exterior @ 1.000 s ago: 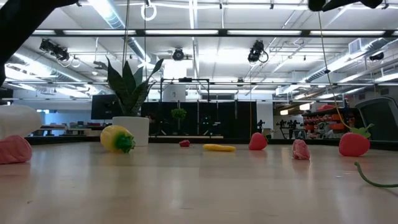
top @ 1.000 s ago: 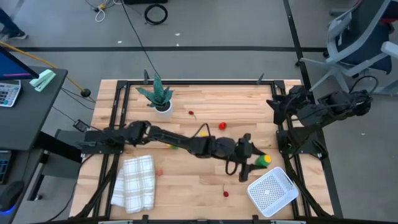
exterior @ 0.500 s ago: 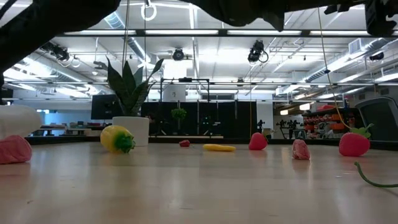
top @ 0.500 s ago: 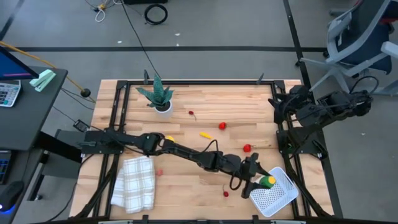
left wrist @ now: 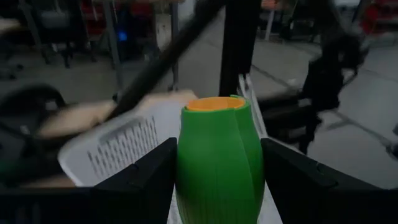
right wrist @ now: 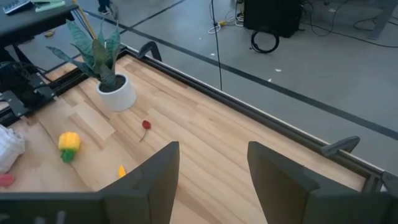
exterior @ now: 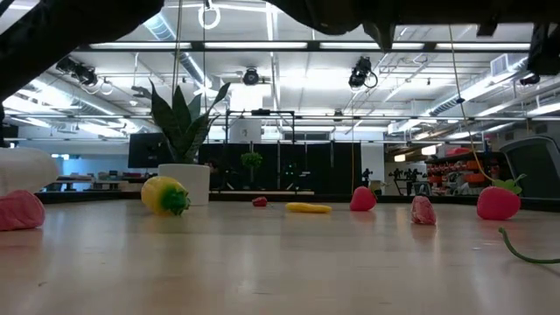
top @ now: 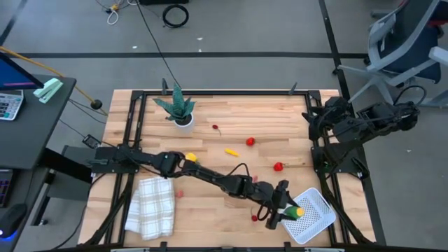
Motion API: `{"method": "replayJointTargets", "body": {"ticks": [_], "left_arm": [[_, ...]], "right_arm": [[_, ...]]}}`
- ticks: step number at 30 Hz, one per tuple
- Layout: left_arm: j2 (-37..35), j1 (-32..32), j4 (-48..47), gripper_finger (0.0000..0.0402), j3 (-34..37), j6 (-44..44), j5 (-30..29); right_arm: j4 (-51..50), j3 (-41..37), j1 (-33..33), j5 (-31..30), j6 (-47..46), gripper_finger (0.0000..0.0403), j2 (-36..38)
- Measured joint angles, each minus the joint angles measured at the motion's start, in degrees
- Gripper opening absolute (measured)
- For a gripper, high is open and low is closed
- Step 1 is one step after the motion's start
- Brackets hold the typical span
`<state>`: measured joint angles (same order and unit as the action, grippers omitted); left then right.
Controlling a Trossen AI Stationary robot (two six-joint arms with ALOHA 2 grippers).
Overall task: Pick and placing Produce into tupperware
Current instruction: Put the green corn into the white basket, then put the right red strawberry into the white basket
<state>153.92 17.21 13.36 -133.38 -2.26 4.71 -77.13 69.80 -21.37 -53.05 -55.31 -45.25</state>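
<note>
The left gripper (top: 282,213) holds a small green toy vegetable with an orange-yellow top (left wrist: 219,163) clamped between its two dark fingers, poised over the near edge of the white rectangular plastic container with a gridded floor (top: 313,213). This looks like the placing step; the next move calls for lowering over the container's middle and letting go. The right gripper (right wrist: 211,174), jaws apart and empty, waits well away from the container.

High cam straight down over whole table (top: 231,122). Low cam level at tabletop, facing room. Wrist cams look forward. High, low and right wrist share potted plant (top: 178,108).
</note>
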Motion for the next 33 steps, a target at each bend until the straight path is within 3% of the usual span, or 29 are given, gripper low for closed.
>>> {"method": "replayJointTargets", "body": {"ticks": [13, 26, 33], "left_arm": [[1.7, 0.3, -2.3, 0.0229, 0.0, 1.4, -0.1], [1.6, -0.4, -5.4, 0.0277, 0.0, 2.0, -0.1], [0.8, -0.3, -5.7, 0.0279, -0.7, 1.9, -0.1]], "right_arm": [[0.0, 0.0, 0.0, 0.6, 0.0, 0.0199, 0.0], [0.0, 0.0, 0.0, 1.6, 0.0, 0.0199, 0.0], [0.0, 0.0, 0.0, 2.2, 0.0, 0.0199, 0.0]]}}
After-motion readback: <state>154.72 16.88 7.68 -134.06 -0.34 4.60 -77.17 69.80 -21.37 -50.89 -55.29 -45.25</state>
